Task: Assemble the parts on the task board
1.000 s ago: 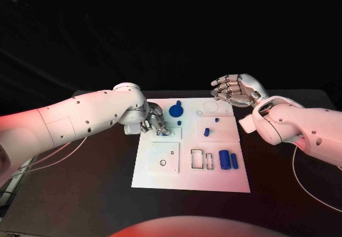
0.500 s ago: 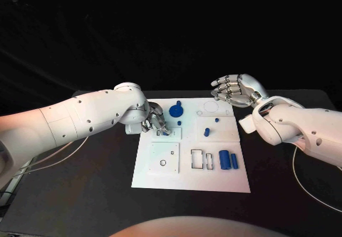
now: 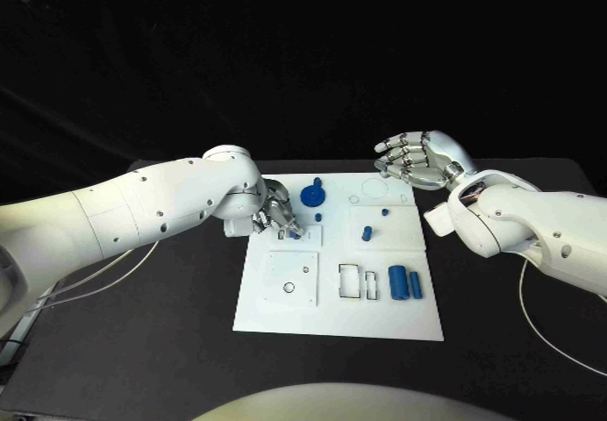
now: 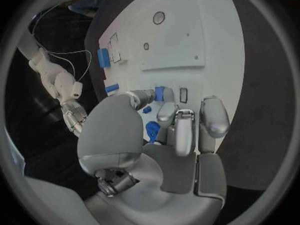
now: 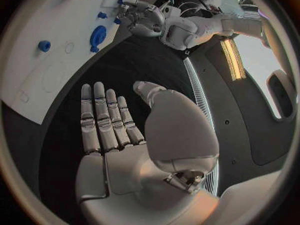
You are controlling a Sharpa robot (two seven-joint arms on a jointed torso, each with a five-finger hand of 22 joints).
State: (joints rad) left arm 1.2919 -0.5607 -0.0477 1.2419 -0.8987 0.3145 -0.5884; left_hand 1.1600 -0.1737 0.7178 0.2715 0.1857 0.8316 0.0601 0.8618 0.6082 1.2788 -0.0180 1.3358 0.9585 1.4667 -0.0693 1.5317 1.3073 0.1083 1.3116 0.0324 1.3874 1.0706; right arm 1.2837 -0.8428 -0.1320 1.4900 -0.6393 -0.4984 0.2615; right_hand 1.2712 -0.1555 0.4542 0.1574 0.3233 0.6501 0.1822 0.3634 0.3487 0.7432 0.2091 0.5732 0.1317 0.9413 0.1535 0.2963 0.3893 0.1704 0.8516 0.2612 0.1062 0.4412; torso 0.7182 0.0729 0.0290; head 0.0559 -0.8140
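Note:
The white task board lies mid-table. My left hand hovers over its far left part, by a small rectangular recess. Thumb and a finger pinch a small blue part there, seen at the fingertips as the same small blue part. A round blue part lies just beyond the hand. A blue peg stands mid-board, and two blue cylinders lie at the right. My right hand is raised past the board's far right corner, fingers straight, holding nothing.
A raised square plate with a small hole sits on the board's left half. Two empty rectangular slots lie beside the cylinders. Black table surrounds the board on all sides. White cables trail off both arms.

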